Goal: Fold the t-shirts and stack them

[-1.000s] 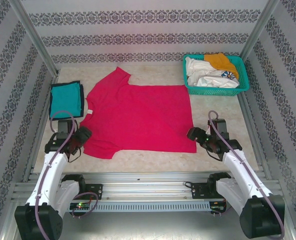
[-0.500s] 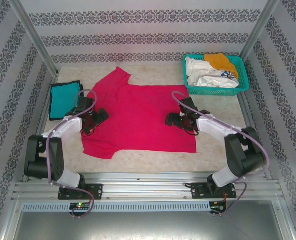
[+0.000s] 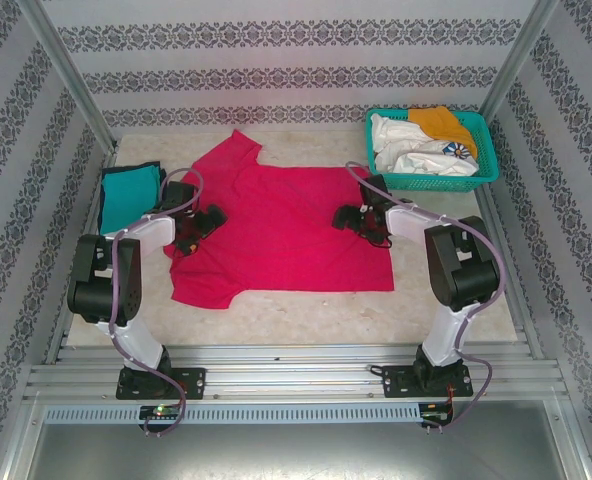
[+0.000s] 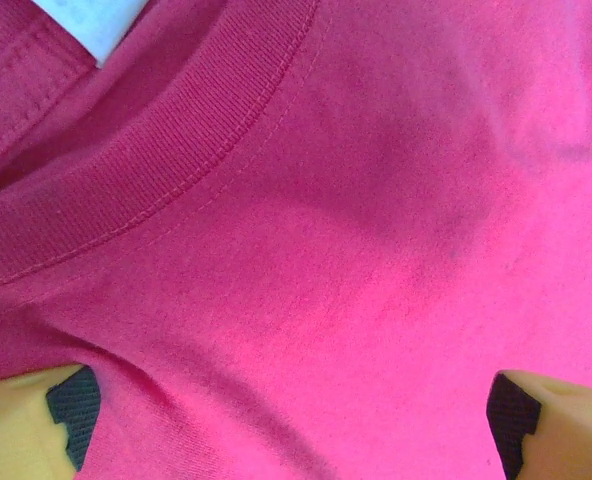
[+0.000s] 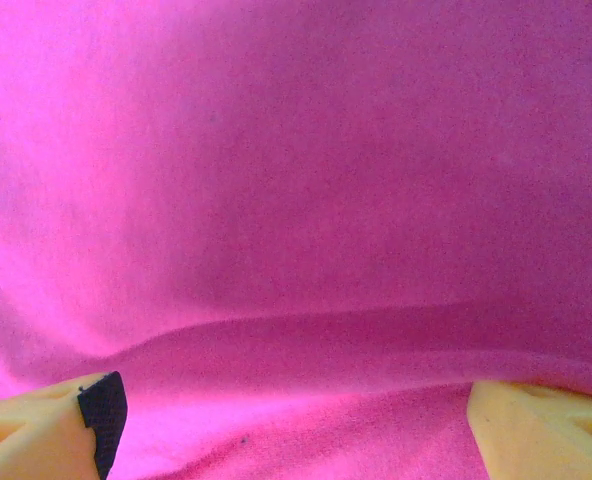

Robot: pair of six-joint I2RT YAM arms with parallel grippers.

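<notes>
A bright pink-red t-shirt [image 3: 286,235] lies spread flat mid-table, collar to the left. My left gripper [image 3: 202,224] is open just above the cloth beside the collar. In the left wrist view its yellow fingertips [image 4: 26,425] stand wide apart over pink cloth [image 4: 376,250], with the ribbed collar [image 4: 146,190] and a white label [image 4: 91,20] ahead. My right gripper [image 3: 348,217] is open over the shirt's right part. In the right wrist view its fingertips [image 5: 546,425] straddle a low fold in the cloth [image 5: 306,340]. A folded teal t-shirt [image 3: 126,195] lies at far left.
A teal mesh basket [image 3: 428,183] at the back right holds white t-shirts [image 3: 406,152] and an orange one [image 3: 438,122]. Patterned walls and metal posts enclose the table. Bare tabletop [image 3: 306,310] runs along the near edge in front of the shirt.
Both arms have swung from the near edge forward onto the pink-red shirt, the left to the collar, the right to the right part. The left jaws have opened wider.
</notes>
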